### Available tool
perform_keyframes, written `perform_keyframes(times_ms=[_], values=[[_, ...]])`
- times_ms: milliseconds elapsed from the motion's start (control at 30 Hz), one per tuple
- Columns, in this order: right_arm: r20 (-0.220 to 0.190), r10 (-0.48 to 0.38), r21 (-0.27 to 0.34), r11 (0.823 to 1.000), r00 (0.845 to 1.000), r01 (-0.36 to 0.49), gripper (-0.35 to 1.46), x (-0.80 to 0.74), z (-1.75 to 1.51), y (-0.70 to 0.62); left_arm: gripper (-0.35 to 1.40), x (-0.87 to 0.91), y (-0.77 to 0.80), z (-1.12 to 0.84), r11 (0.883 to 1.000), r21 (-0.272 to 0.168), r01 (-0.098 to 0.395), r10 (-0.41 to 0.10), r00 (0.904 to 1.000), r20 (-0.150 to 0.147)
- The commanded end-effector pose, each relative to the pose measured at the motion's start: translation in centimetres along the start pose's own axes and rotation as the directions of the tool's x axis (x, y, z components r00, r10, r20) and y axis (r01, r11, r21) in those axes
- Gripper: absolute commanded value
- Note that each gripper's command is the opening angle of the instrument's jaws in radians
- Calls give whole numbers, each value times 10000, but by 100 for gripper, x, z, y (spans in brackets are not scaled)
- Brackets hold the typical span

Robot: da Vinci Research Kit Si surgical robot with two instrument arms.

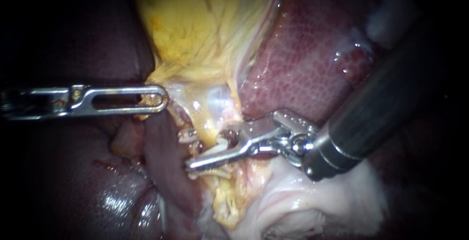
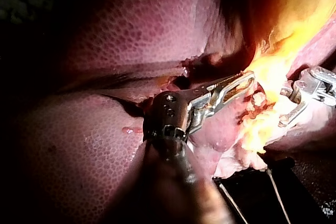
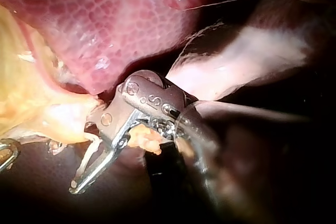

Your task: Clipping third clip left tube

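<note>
The liver (image 1: 312, 64) fills the scene, with one dark red, mottled lobe on the far right and another, wet and glistening, on the near left. Between the lobes the yellow gallbladder (image 1: 195, 20) hangs from the far side, narrowing to a stringy neck at centre. A mass of pale tissue (image 1: 303, 191) lies near right, under the right instrument's wrist.

The right instrument (image 1: 193, 167) enters from the right on a thick dark shaft. Its long, thin jaws reach leftward across the centre, just near of the gallbladder's neck. The jaws are spread in a V, with a wide gap between them, and they do not pinch the left tube (image 1: 194, 148). The right wrist view shows the same: the two jaws stand apart at the tip, and a pale strand runs along them.

The left instrument (image 1: 159, 98) comes in level from the left. Its slotted jaws are closed on the yellow edge of the gallbladder at the neck, well apart from the right instrument's tips. In the left wrist view its tip is buried in the bright yellow tissue.

The left tube runs from the neck toward the near side, left of centre. A small metal clip (image 1: 187, 135) sits across it, just far of the right instrument's jaws.
</note>
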Motion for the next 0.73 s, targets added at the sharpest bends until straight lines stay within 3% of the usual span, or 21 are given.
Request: perform_keyframes(times_ms=[33, 67, 133, 167, 467, 733], values=[[9, 55, -39, 10000, 10000, -55, 39, 0, 0, -1, -35, 0, 0, 0, 10000, -8, 0, 0, 10000, 0], [7, 292, -154, 9995, 9996, -292, 27, -1, -1, -1, -35, 0, 0, 0, 10000, -8, 0, 0, 10000, 0], [114, 645, -199, 9977, 9979, -643, -21, -2, -8, -2, -35, 0, 0, 0, 10000, -6, 0, 0, 10000, -1], [100, 705, -253, 9972, 9975, -702, -35, -2, -9, -1, -35, 0, 0, 0, 10000, -6, 0, 0, 10000, -1], [240, 830, -172, 9964, 9963, -826, -35, -11, -13, 9, -35, 0, 0, -1, 10000, -5, 0, 0, 10000, -3], [322, 881, -93, 9961, 9956, -878, -35, -13, -12, 11, -35, 0, -1, -1, 10000, -6, 2, -2, 10000, -3]])
